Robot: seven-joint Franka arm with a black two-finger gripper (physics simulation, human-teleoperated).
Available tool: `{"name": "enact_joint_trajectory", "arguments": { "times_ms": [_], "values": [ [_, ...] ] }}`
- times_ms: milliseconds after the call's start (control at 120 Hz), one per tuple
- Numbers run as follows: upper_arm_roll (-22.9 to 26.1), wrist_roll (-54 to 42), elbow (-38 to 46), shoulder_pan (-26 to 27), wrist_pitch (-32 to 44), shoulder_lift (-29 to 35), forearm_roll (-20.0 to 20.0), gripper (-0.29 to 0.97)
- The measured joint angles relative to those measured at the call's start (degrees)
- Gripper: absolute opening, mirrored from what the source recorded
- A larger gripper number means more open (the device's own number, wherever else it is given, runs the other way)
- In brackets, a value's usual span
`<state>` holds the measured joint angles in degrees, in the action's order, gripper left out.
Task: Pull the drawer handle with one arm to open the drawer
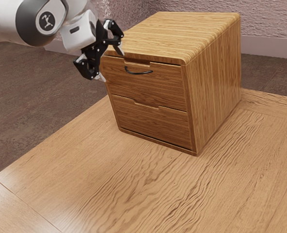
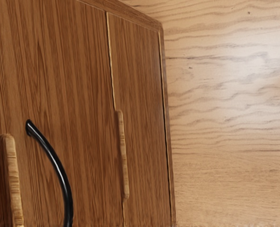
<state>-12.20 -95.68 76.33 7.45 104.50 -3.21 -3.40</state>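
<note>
Cabinet [image 1: 201, 58] sits on the table [image 1: 134, 194], its two drawer fronts facing near-left. Top drawer [image 1: 165, 92] reads flush with the carcass: shut, not yet pulled. Its black bow handle [image 1: 137, 72] is mounted high on the front, just under the notch in the upper edge. It is the only grip point. The lower drawer [image 1: 153, 121] shows a notch and no handle.

Gripper [image 1: 110, 63] hangs at the top drawer's corner on the exterior view's left, close to the front and short of the handle. Jaws released and spread wide, one tip above the other, nothing between them. I cannot tell whether the lower tip touches the cabinet's edge. I judge the stance deliberate: the bar runs sideways, so stacked jaws can straddle it from above and below.

Wrist view: the handle's curve lies close by the hand with the seam between the drawers beyond it, which fits a sideways offset.

Step in hand: approach. The next move calls for a shift along the front to centre on the bar, then advance, clench and a straight pull. Risk: a jaw tip clipping the drawer front.
</note>
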Motion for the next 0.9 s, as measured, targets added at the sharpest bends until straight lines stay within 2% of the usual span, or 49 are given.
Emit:
{"name": "enact_joint_trajectory", "arguments": {
  "times_ms": [275,433,683,900],
  "values": [
    [3.3,-0.8,0.0,-0.4,-1.0,1.0,0.0,0.65],
    [3.1,-1.1,-0.3,1.9,-0.8,-0.3,0.0,0.65],
    [3.0,-1.5,-0.5,-1.4,0.2,-1.5,0.0,0.65],
    [3.3,-1.7,-0.5,0.3,2.8,-2.3,0.1,0.65]
  ]
}}
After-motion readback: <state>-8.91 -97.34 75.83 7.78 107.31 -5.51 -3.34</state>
